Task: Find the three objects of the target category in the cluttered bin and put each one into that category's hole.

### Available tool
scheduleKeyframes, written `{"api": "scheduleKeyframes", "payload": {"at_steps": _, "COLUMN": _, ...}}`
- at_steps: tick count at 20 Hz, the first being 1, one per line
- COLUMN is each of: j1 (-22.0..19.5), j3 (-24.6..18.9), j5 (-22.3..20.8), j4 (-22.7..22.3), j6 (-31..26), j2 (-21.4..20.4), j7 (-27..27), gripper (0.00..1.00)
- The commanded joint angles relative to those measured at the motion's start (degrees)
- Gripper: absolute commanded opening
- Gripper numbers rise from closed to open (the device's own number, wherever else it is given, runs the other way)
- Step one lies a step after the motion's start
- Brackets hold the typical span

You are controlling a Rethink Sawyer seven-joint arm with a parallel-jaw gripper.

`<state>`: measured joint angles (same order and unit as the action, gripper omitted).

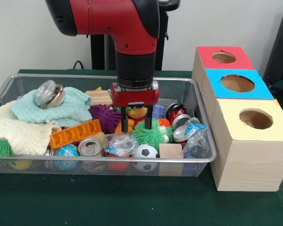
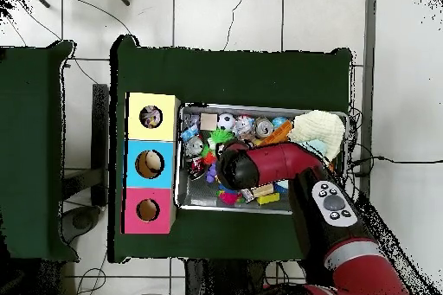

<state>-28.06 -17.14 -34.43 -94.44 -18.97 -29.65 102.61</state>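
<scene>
A plain pale wall (image 1: pixel 28 42) stands behind the table in the front view, evenly lit. The table (image 1: pixel 108 202) is covered with dark green cloth. A black cable (image 1: pixel 78 63) loops up from behind its far edge. From above, the floor (image 2: pixel 234 15) is made of large pale tiles with dark joints, and thin black cables (image 2: pixel 86 6) trail across it. A second dark green surface (image 2: pixel 30 144) stands beside the table, apart from it.

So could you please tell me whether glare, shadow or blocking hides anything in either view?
Front view: even light, slight shine on the can top; the gripper shows clearly, fingers apart above the bin. Overhead view: the arm covers the bin's middle and the gripper; the yellow box's hole shows something inside.
</scene>
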Motion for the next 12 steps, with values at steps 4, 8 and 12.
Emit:
{"api": "scheduleKeyframes", "payload": {"at_steps": 4, "j1": 0.9, "j3": -5.5, "j5": 1.6, "j4": -2.7, "j6": -3.2, "j2": 0.7, "j7": -0.1, "gripper": 1.00}}
{"api": "scheduleKeyframes", "payload": {"at_steps": 8, "j1": 1.0, "j3": -5.3, "j5": 1.4, "j4": -2.5, "j6": -2.9, "j2": 0.9, "j7": 0.1, "gripper": 1.00}}
{"api": "scheduleKeyframes", "payload": {"at_steps": 12, "j1": 0.6, "j3": -6.0, "j5": 1.9, "j4": -2.2, "j6": -4.4, "j2": 0.7, "j7": -0.8, "gripper": 1.00}}
